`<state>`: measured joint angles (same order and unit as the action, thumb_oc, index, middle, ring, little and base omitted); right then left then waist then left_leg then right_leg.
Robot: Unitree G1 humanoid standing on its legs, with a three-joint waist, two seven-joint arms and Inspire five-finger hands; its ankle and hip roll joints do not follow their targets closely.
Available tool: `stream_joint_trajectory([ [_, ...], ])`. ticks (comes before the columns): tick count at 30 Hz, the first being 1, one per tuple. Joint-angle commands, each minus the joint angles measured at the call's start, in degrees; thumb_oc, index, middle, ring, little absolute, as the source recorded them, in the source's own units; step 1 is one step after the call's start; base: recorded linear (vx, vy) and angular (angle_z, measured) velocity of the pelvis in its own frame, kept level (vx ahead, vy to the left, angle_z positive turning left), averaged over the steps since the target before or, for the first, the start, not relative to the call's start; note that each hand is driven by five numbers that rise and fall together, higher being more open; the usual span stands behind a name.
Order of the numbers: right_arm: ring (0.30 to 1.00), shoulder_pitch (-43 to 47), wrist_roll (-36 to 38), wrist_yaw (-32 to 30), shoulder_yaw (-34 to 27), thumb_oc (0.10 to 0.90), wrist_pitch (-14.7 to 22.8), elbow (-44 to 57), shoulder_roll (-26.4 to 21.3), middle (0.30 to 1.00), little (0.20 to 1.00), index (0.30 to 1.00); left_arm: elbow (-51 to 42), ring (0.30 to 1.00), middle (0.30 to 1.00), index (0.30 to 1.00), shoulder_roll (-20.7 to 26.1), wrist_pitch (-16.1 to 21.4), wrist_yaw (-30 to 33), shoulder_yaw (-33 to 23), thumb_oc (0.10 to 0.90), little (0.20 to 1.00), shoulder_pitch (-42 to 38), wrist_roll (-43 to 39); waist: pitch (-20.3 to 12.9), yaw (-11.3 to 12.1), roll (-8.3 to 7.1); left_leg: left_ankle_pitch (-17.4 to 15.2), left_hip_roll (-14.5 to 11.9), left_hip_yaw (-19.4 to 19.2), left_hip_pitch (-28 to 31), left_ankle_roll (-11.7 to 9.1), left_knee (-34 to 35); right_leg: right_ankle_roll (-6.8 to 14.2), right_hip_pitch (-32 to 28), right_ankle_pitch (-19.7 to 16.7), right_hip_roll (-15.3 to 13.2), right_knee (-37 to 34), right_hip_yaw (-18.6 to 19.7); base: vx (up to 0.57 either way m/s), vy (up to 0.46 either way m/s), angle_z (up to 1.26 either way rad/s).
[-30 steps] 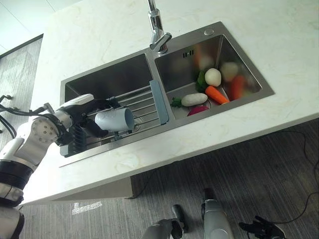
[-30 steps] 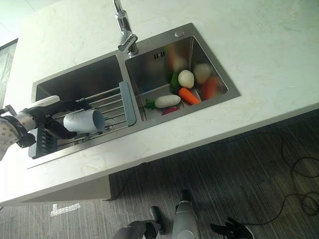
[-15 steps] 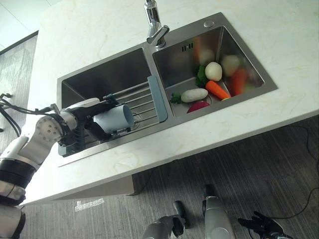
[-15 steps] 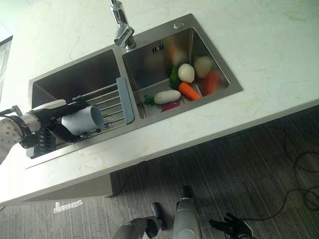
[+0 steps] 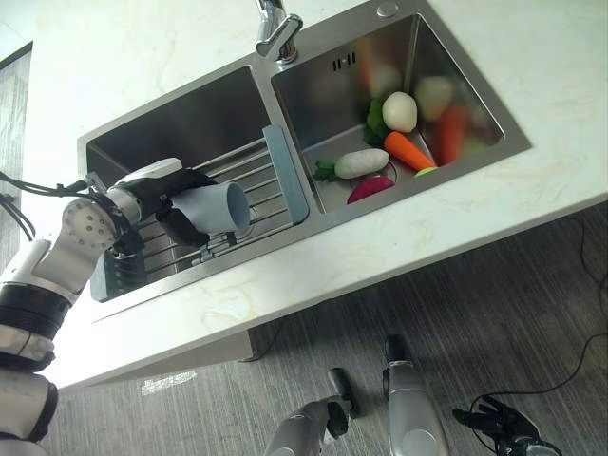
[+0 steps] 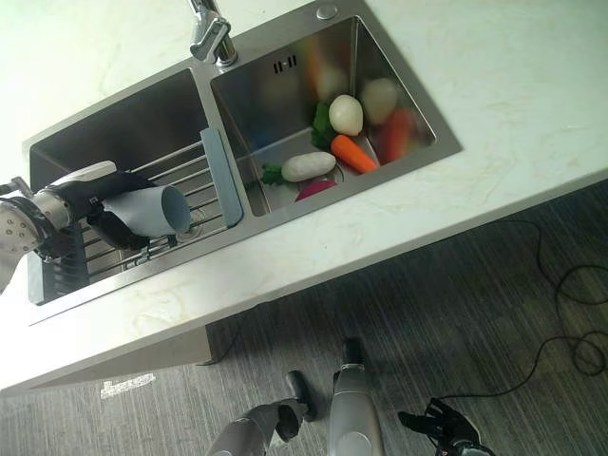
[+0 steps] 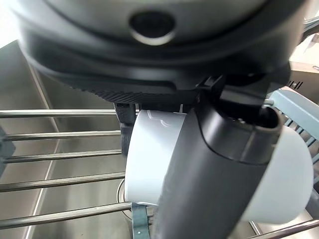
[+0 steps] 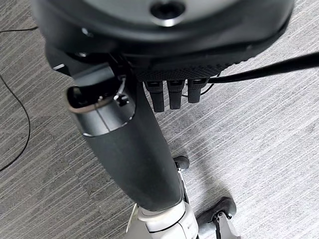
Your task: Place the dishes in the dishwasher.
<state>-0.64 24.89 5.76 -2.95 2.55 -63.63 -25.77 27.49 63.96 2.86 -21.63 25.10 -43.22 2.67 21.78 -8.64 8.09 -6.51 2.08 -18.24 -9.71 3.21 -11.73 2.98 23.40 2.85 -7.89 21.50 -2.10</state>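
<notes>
Left hand [image 5: 171,204] wrapped round a pale blue cup [image 5: 217,208], thumb and fingers curled on its body, cup lying on its side with the open mouth facing right. Held over the wire drying rack [image 5: 249,180] that spans the left basin of the steel double sink [image 5: 157,133], just left of the rack's grey-blue end bar [image 5: 285,174]. Seen from the left wrist: the cup [image 7: 149,164] close against the palm, the dark thumb [image 7: 214,174] across its wall, rack bars [image 7: 60,114] behind.

Right basin, far right of the cup: a white radish [image 5: 362,163] lying along the near side, a carrot [image 5: 410,151] just right of it, a round white vegetable [image 5: 400,111] farther back with green leaves [image 5: 374,119] beside it, and a dark red vegetable [image 5: 370,188] at the near wall. Chrome tap [image 5: 276,33] at the far edge between the basins. Pale marble worktop [image 5: 475,204] all round the sink.

Right hand [image 5: 496,421] low by the grey floor [image 5: 532,304], well apart from the worktop, fingers straight and spread, holding nothing.
</notes>
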Motion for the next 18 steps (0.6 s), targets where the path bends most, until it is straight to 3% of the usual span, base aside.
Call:
stream_joint_trajectory([
  [1, 0.900, -2.87, 0.70, -0.02, 1.00, 0.800, 1.26, 0.56, -1.50, 0.900, 0.900, 0.900, 1.43, 0.300, 0.300, 0.300, 1.26, 0.22, 1.69, -2.36, 0.400, 0.300, -1.32, 0.87, -3.26, -0.63, -1.77, -5.78, -2.14, 6.46, -4.49, -4.22, -5.46, 8.85, -4.53, 3.08, -5.62, -4.31, -0.79, 0.00, 0.000, 0.00],
  [8, 0.900, -2.64, 0.83, -0.51, 1.36, 0.800, 0.89, 1.09, -0.90, 0.900, 0.900, 0.900, 1.23, 0.300, 0.300, 0.300, 0.53, -0.26, 3.22, -3.57, 0.400, 0.300, -0.52, -2.07, -3.69, -0.22, -1.93, -5.86, -2.27, 6.44, -4.04, -4.22, -5.46, 8.70, -5.19, 3.35, -5.71, -4.31, -1.45, 0.00, 0.000, 0.00],
  [18, 0.900, -3.92, 0.05, -0.69, 0.63, 0.800, 1.19, -0.77, 0.73, 0.900, 0.900, 0.900, -3.16, 0.300, 0.300, 0.300, 1.06, 2.85, 9.20, -8.96, 0.400, 0.300, 2.70, -6.03, -6.84, 1.15, -1.83, -6.77, -2.99, 6.05, -0.87, -4.44, -5.46, 8.72, -9.27, 4.98, -6.27, -4.31, -4.16, 0.02, -0.005, 0.06],
])
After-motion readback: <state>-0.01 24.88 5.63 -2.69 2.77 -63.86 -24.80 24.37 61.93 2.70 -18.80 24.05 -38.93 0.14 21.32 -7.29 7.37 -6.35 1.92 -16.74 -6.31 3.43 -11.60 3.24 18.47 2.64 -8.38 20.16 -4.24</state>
